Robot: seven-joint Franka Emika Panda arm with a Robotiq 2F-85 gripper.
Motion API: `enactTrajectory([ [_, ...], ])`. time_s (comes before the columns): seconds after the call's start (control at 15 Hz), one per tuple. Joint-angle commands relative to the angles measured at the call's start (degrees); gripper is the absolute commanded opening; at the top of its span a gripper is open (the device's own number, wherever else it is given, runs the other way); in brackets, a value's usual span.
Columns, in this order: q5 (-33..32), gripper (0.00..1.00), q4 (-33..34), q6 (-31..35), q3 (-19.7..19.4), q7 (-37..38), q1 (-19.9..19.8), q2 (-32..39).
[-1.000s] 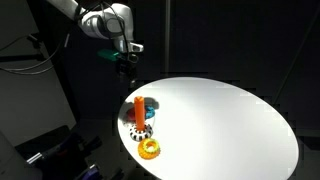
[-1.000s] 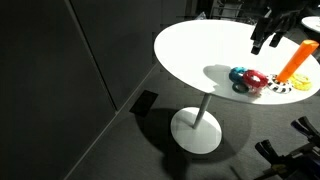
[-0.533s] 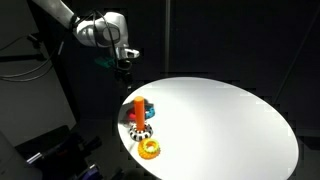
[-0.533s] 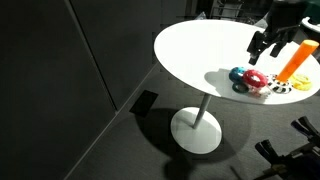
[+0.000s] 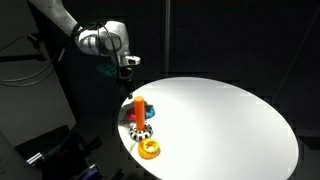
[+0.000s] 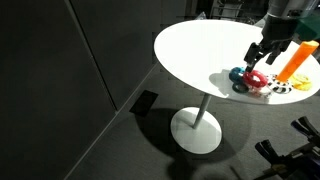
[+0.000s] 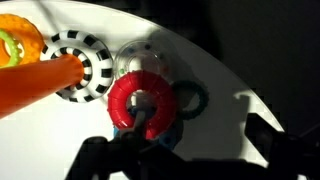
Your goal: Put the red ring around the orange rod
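Jaws spread open, lower than before; hovering above the red ring.

White, rounded arm links carry a black tool.

Dark room, brightly lit white table, glare washing its surface, soft low-resolution views, wrist view's lower edge in shadow

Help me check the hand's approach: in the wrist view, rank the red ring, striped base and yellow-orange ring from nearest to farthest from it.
1. Red ring, centre, just ahead of the hand.
2. Striped base, up-left of the ring.
3. Yellow-orange ring, top-left corner.
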Motion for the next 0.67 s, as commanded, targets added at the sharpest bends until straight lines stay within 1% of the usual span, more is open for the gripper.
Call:
enactTrajectory([
  [0.0,-2.7,1.00,0.8,2.6,-1.0,1.3,-0.4,2.9],
  [0.2,-3.0,1.00,1.2,4.5,-1.9,0.5,-0.4,5.2],
  [0.6,-1.3,1.00,1.7,9.3,-2.9,-1.6,-0.3,8.6],
])
